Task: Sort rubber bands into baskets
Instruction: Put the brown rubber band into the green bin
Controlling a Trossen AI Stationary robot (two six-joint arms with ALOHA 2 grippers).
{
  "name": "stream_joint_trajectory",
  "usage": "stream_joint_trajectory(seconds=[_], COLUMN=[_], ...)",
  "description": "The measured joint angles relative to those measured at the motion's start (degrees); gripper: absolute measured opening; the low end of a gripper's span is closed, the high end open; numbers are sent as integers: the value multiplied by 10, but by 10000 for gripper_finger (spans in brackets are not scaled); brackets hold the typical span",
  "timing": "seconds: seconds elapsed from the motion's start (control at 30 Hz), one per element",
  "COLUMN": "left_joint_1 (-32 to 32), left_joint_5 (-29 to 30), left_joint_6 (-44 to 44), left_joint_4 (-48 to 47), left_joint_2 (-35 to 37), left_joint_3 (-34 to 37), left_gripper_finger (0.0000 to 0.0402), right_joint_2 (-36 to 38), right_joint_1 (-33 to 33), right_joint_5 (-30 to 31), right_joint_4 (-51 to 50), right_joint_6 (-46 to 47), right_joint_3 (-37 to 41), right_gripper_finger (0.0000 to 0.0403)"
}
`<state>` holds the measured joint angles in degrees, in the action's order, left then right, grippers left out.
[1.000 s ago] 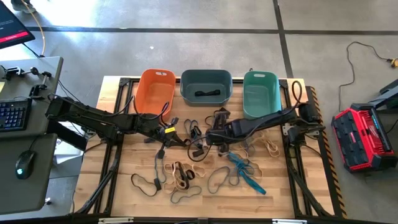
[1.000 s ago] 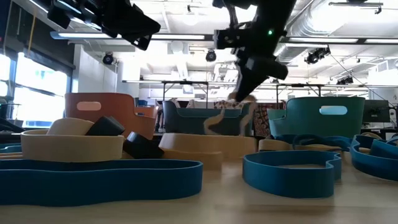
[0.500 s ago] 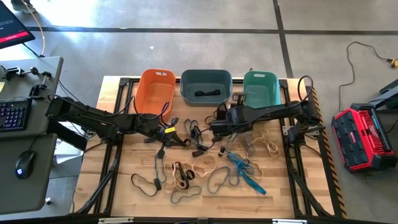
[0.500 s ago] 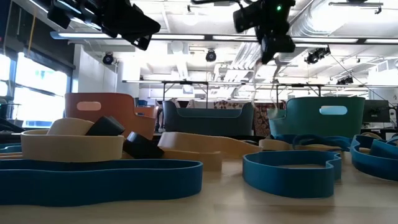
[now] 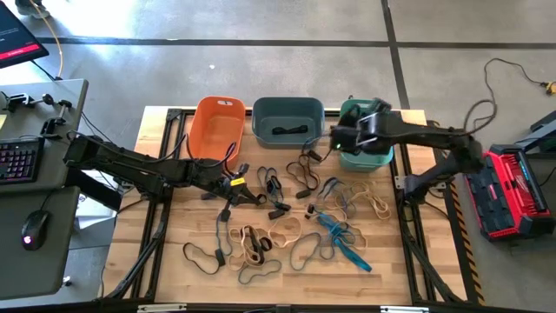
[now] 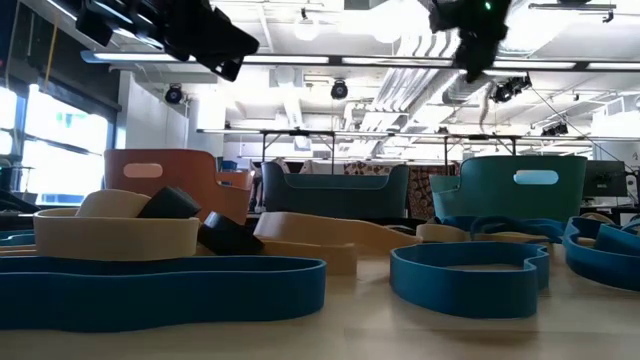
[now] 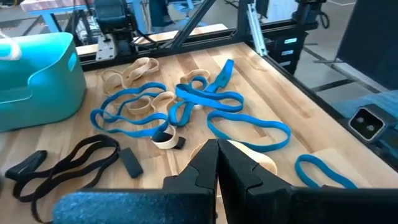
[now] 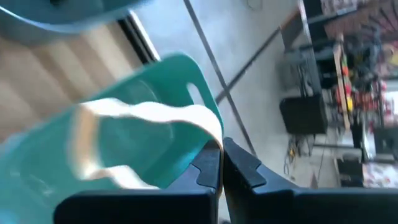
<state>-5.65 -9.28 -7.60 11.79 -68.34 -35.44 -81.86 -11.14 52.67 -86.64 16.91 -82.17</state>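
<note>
Three baskets stand in a row at the table's far side: orange (image 5: 217,126), slate blue-grey (image 5: 288,120) and teal (image 5: 372,148). Many blue, black and tan rubber bands (image 5: 287,230) lie loose on the wood. My right gripper (image 5: 341,139) is above the teal basket's far part, shut on a tan rubber band (image 8: 149,115); the teal basket (image 8: 130,149) shows below the band. My left gripper (image 5: 239,187) is shut and empty, well above the table in front of the orange basket; its fingers (image 7: 217,158) are closed. My right gripper pinches the tan band at one end of its loop (image 8: 211,134) between its two fingers. The band is lifted clear of the table and hangs slack from the fingers, over the teal basket.
A black band (image 5: 291,131) lies in the slate basket. Blue bands (image 7: 186,102) and black bands (image 7: 68,158) lie ahead of my left gripper. The table's frame rails (image 5: 417,252) and cables run along both sides. A desk with keyboard (image 5: 17,161) stands left of the table.
My right gripper has risen from the table's middle and gone toward the far right, to above the teal basket, staying shut. The tan band has been lifted clear of the table and carried along with it.
</note>
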Motion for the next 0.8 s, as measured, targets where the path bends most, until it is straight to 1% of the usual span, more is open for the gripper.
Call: stream_joint_trajectory(seconds=[0.1,0.2,0.33,0.47,0.53,0.8], left_joint_1=[0,0,0,0,0,0], left_joint_5=[10,11,11,11,11,11], left_joint_6=[0,0,5,5,5,5], left_joint_4=[0,0,0,0,0,0], left_joint_2=[0,0,0,0,0,0], left_joint_3=[0,0,0,0,0,0], left_gripper_finger=[0,0,0,0,0,0], right_joint_2=[29,44,48,47,47,47], right_joint_1=[-46,-88,-136,-173,-190,-261], right_joint_5=[12,7,-37,-112,-140,-199], right_joint_4=[43,119,214,285,315,467], right_joint_6=[-40,-99,-174,-235,-258,-308], right_joint_3=[54,114,184,239,259,318], right_gripper_finger=[0,0,0,0,0,0])
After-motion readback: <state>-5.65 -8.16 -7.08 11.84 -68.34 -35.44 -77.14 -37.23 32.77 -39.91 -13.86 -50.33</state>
